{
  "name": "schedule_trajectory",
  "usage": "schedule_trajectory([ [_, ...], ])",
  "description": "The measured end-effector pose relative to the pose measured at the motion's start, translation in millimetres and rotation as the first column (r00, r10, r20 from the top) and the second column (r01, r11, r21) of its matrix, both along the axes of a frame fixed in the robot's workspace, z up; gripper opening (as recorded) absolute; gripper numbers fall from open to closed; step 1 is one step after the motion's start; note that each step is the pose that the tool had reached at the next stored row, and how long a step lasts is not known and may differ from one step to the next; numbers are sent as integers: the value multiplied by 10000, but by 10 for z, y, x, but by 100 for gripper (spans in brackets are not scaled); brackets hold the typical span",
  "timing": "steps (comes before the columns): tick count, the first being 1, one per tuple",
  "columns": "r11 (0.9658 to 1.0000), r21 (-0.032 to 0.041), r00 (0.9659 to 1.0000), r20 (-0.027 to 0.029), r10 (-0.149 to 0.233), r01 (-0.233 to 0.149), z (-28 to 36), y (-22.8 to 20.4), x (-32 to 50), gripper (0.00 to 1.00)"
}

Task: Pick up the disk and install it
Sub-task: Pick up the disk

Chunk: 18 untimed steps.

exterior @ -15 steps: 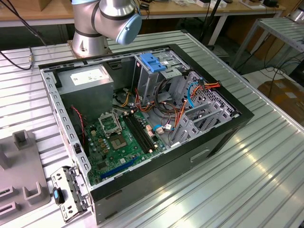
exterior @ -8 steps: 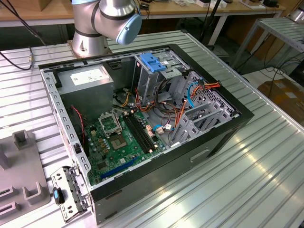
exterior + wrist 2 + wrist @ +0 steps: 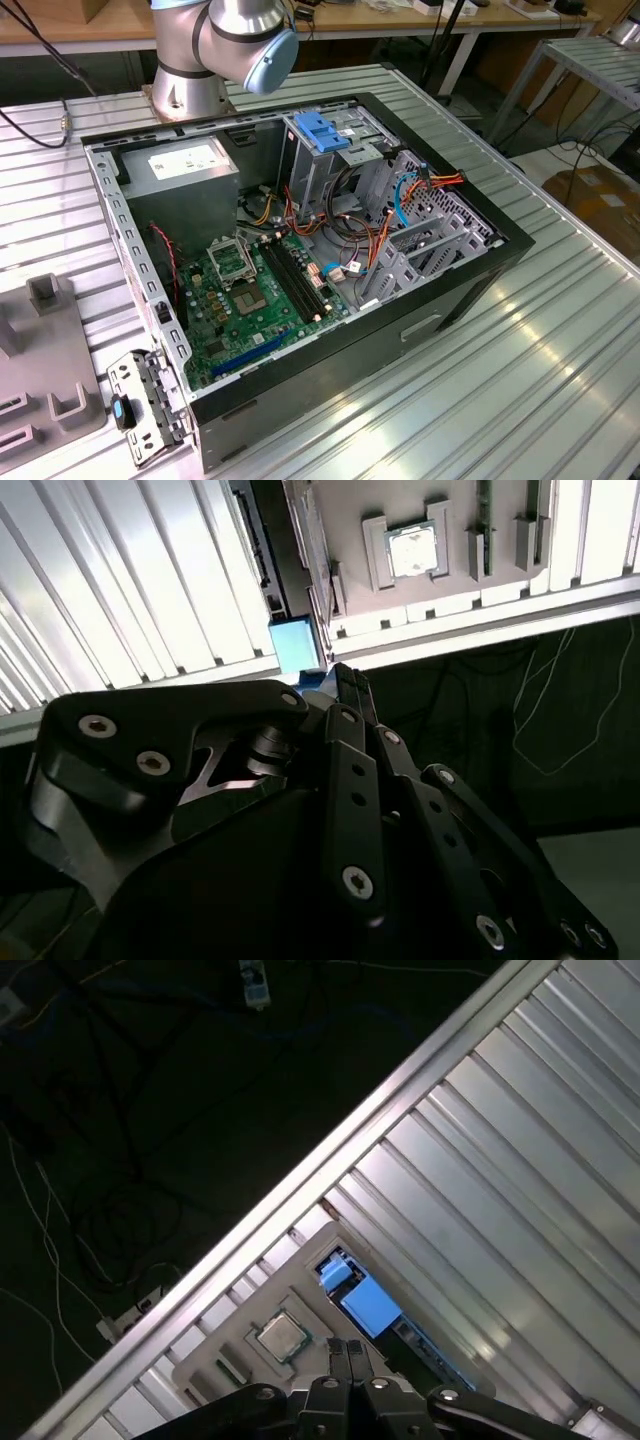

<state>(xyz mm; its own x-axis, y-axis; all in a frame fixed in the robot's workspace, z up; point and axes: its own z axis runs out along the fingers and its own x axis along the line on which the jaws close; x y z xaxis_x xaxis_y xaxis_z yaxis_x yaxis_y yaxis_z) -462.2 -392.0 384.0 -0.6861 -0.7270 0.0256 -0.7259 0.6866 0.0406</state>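
Still at the approach: the gripper [image 3: 348,1348], fingers pressed together and empty, hangs above the disk [image 3: 368,1305], apparently standing on its long edge on the grey fixture plate [image 3: 235,1338], so grasping calls for parted fingers astride its blue rails.

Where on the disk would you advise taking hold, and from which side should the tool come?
I would clamp the disk across its two broad faces, midway along, coming straight down from above. In both wrist views it seems to stand on its long edge on the gray tray, narrow top edge up, with the tool over its blue end.
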Motion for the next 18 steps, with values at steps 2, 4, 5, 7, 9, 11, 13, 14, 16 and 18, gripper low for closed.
schedule_trajectory([
  [2,9988,0,9988,12,482,-482,-3,0,2,11],
  [4,9972,-1,9972,17,743,-743,-5,0,3,11],
  [5,9962,-1,9962,20,867,-867,-5,0,4,11],
  [7,9933,-2,9933,32,1157,-1157,-8,0,5,11],
  [9,9896,-4,9896,45,1436,-1436,-11,0,5,11],
  [11,9842,-7,9842,58,1769,-1769,-13,0,6,11],
  [13,9749,-14,9748,95,2228,-2228,-20,0,6,11],
  [14,9681,-20,9681,121,2504,-2504,-25,-1,6,11],
  [16,9575,-30,9573,156,2886,-2886,-31,-1,6,11],
  [18,9493,-37,9492,180,3143,-3143,-38,-1,6,11],
])
